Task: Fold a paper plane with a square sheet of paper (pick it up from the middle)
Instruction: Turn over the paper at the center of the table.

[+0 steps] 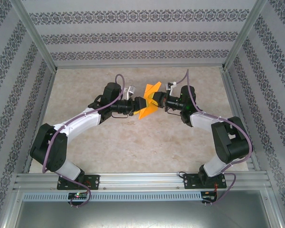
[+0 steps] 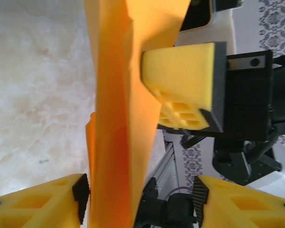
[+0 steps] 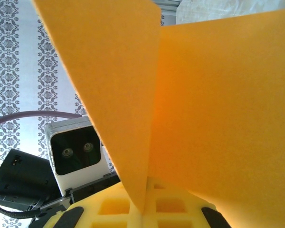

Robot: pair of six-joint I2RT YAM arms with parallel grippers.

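Step, my read: early fold, done in the air. No dart shape yet.

- Thin orange square sheet of paper (image 1: 146, 113): off the surface, above the middle of the beige marbled table (image 1: 133, 152), a little toward its back edge. It is bent into a V along one crease (image 3: 142, 180), with two flaps fanning out.
- Right gripper (image 3: 142, 209): jaws fully closed, pinching the sheet at the crease. In the top view it sits above the table's middle, on the right side (image 1: 159, 100). One of its yellow fingers (image 2: 185, 85) presses flat against the paper in the left wrist view.
- Left gripper (image 2: 142, 202): jaws about half apart, straddling the hanging sheet without clamping it. The paper lies close to one finger (image 2: 42, 204); I can't tell if it touches. In the top view it is above the table's middle, on the left side (image 1: 141, 103).

Next move, my judgement: the left jaws need to close square on the fold line so the crease can be pressed or handed over. The right must keep its pinch until then, since the paper is limp and will swing or slip if released early.

Count: 1 sheet, 2 grippers, 1 table, 0 finished planes.
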